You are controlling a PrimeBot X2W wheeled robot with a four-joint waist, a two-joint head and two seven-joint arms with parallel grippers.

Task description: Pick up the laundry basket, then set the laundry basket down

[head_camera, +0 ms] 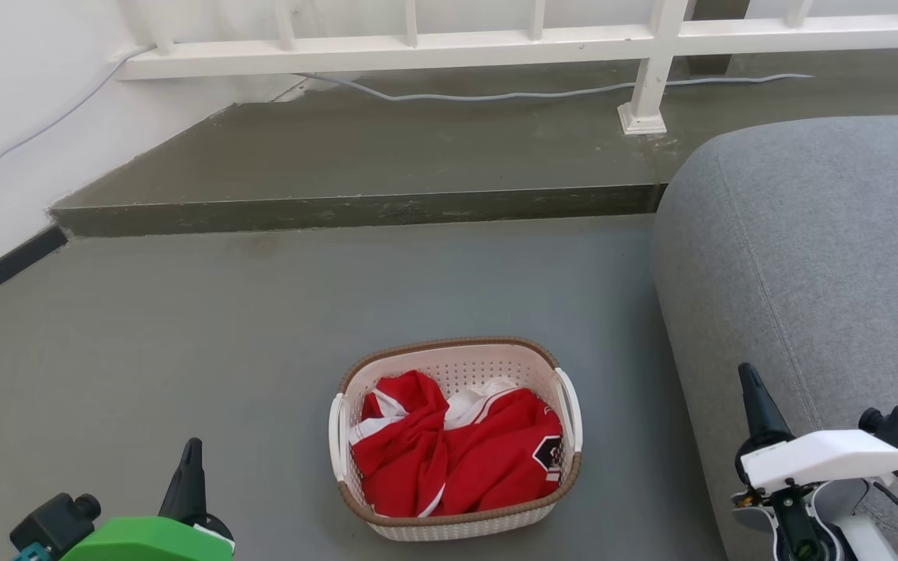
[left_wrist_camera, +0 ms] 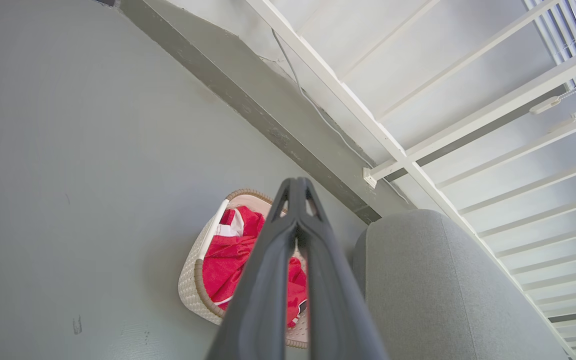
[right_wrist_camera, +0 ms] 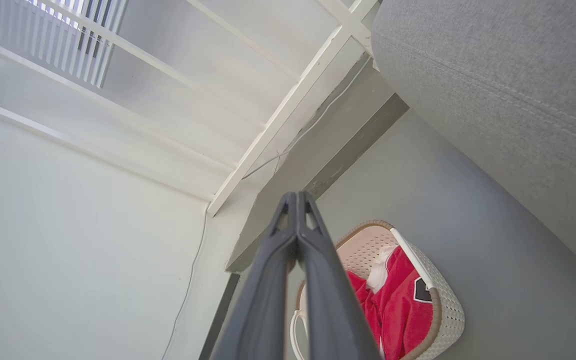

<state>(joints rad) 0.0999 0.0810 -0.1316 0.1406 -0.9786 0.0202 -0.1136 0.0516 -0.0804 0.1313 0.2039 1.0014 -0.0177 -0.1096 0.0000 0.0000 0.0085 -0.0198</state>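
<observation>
Grey sofa (head_camera: 807, 257) stands just beside laundry basket (head_camera: 461, 365).

One laundry basket (head_camera: 449, 344), one red clothing bundle (head_camera: 464, 460), two grippers, left gripper (left_wrist_camera: 296, 190) and right gripper (right_wrist_camera: 295, 200), one grey sofa (head_camera: 807, 249), one white railing (head_camera: 496, 43).

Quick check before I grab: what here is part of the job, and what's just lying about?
Job: laundry basket; left gripper and right gripper, both shut, apart from it.
Lying about: red garment inside the basket, grey sofa, white railing, cable.
</observation>
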